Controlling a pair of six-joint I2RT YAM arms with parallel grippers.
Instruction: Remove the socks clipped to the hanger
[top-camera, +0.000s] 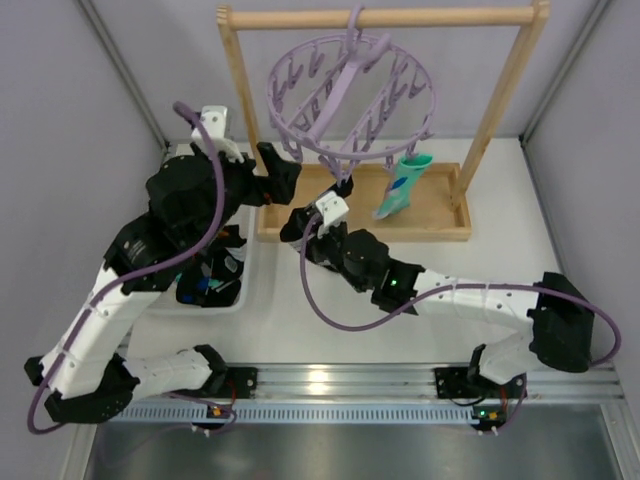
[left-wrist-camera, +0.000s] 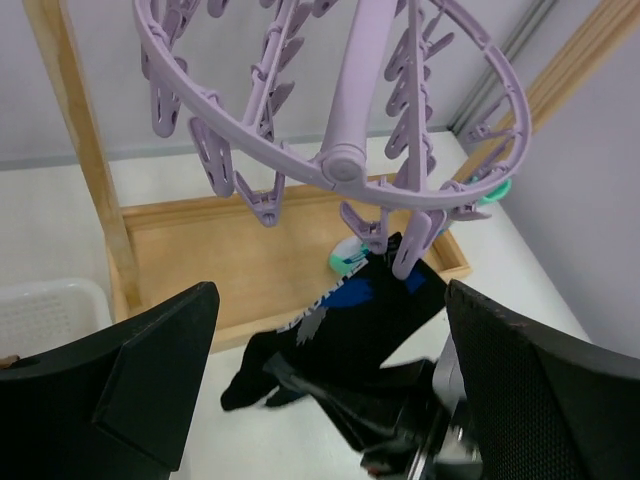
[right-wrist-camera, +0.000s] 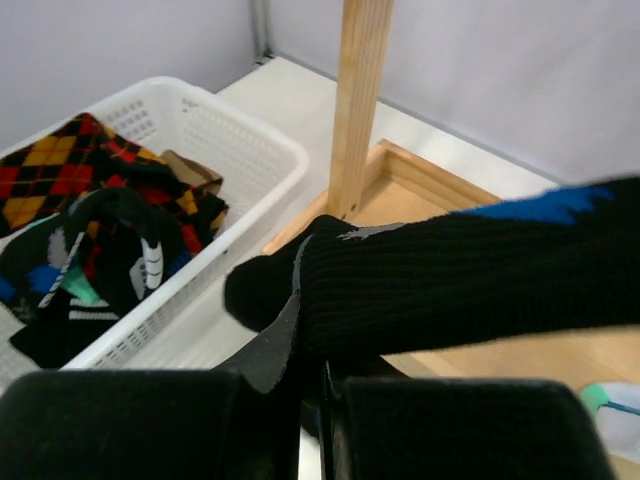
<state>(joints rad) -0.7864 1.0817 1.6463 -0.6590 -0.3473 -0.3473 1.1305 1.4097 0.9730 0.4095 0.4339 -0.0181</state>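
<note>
The lavender hanger hangs by its hook from the wooden rack; it fills the top of the left wrist view. A black sock with blue and grey marks still hangs from a clip at the ring's near edge. My right gripper is shut on this sock's lower part, just below the ring. A teal-and-white sock is clipped at the ring's right. My left gripper is open and empty beside the ring's left edge, its fingers wide apart.
The light wooden rack has a tray base under the hanger and a post close to my right gripper. A white basket at the left holds an argyle sock and dark socks; my left arm covers most of it.
</note>
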